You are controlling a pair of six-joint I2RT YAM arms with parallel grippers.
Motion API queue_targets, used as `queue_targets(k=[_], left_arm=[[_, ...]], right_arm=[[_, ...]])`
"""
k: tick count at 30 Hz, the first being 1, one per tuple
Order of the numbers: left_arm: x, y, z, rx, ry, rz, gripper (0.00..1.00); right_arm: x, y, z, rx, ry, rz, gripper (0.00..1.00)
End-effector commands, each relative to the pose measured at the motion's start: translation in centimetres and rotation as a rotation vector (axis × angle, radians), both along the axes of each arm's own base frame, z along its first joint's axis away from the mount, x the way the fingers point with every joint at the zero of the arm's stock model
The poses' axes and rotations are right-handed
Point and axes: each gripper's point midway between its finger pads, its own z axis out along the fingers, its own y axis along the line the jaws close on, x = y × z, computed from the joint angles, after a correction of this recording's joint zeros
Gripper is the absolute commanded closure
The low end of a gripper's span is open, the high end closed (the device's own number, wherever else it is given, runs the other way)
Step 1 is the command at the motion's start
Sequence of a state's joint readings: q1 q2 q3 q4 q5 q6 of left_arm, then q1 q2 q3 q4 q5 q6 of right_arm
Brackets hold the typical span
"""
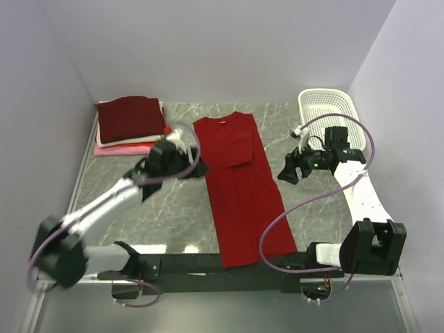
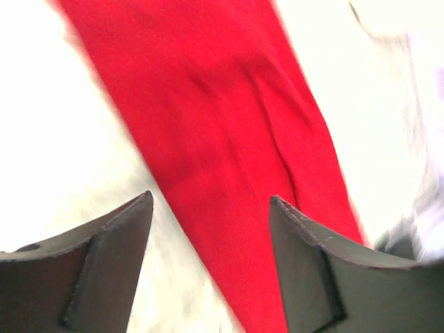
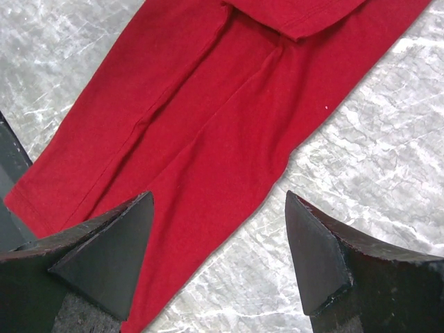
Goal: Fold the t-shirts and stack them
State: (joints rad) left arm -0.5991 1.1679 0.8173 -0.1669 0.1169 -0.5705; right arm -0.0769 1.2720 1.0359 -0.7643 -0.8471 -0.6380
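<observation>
A bright red t-shirt (image 1: 239, 184) lies on the marble table, folded into a long narrow strip, neck at the far end. It also shows in the left wrist view (image 2: 229, 159) and the right wrist view (image 3: 201, 132). My left gripper (image 1: 198, 168) is open and empty, just above the strip's left edge near the far end. My right gripper (image 1: 286, 173) is open and empty, just right of the strip's right edge. A stack of folded t-shirts (image 1: 132, 123), dark maroon on top of white and pink, sits at the far left.
A white perforated basket (image 1: 327, 109) stands at the far right corner. White walls close in the table on three sides. The arms' black base rail (image 1: 208, 267) runs along the near edge, with the strip's near end lying over it.
</observation>
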Motion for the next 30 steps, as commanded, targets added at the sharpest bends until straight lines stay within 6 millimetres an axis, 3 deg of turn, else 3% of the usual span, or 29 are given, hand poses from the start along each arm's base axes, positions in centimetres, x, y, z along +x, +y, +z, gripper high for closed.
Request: queue_targets(k=[1,2,3,4,5,6,7,8,9,11,12,14,15,22,25,26,27,29,30], left_arm=[[7.8,0.9,-1.5,-0.149,0.122,0.113,0.29],[10.8,1.8,-0.4,-0.19,0.122,0.17,0.28],[12.3,2.1,-1.0,-0.187,0.143,0.196,0.28],[13.8,2.3,-4.2,-0.149,0.215,0.224,0.29],[16.5,2.5,-2.9,-0.151,0.185,0.255,0.29],[17.5,2.7,-5.9,-0.117,0.25,0.275,0.32],[18.3,2.8,-6.8,-0.101,0.269,0.288,0.34],[20.4,3.0,-5.7,-0.106,0.244,0.303,0.35],[21.0,2.9,-8.0,-0.089,0.291,0.301,0.39],[22.5,2.9,-8.2,-0.085,0.292,0.299,0.41],[22.7,2.7,-10.0,-0.074,0.323,0.29,0.42],[23.5,2.4,-10.4,-0.059,0.341,0.275,0.45],[23.5,2.3,-12.0,-0.045,0.371,0.272,0.46],[24.5,2.1,-14.8,-0.016,0.411,0.269,0.58],[25.3,2.0,-15.2,-0.018,0.411,0.278,0.74],[25.7,2.1,-15.3,-0.015,0.412,0.285,0.84],[25.8,2.1,-16.1,-0.011,0.43,0.292,0.9],[27.3,2.2,-15.2,-0.024,0.411,0.309,0.99],[27.4,2.4,-16.2,-0.017,0.433,0.317,0.99]], right_arm=[[0.5,0.0,1.0,0.005,-0.035,0.016,0.18],[0.5,0.0,1.0,0.006,-0.035,0.015,0.18],[0.4,-0.1,1.0,0.004,-0.036,0.016,0.18],[0.4,-0.1,0.9,0.002,-0.036,0.015,0.18],[0.4,-0.1,1.0,0.0,-0.037,0.013,0.18],[0.4,-0.1,1.0,0.001,-0.039,0.014,0.18],[0.4,-0.2,1.0,-0.001,-0.038,0.012,0.18],[0.4,-0.1,0.9,0.0,-0.037,0.015,0.18],[0.4,-0.1,0.9,0.001,-0.035,0.016,0.18],[0.5,-0.2,0.8,-0.001,-0.031,0.014,0.18],[0.5,-0.2,0.7,-0.002,-0.028,0.013,0.18],[0.5,-0.2,0.6,-0.001,-0.023,0.012,0.18],[0.6,-0.2,0.6,0.0,-0.023,0.013,0.18],[0.7,-0.2,0.2,0.004,0.0,0.013,0.18],[0.8,-0.2,0.1,0.005,0.004,0.013,0.18],[0.8,-0.2,0.1,0.005,0.006,0.013,0.18],[0.7,-0.2,0.1,0.004,0.006,0.012,0.18],[0.7,-0.2,0.0,0.003,0.009,0.012,0.18],[0.7,-0.2,0.0,0.003,0.008,0.012,0.18]])
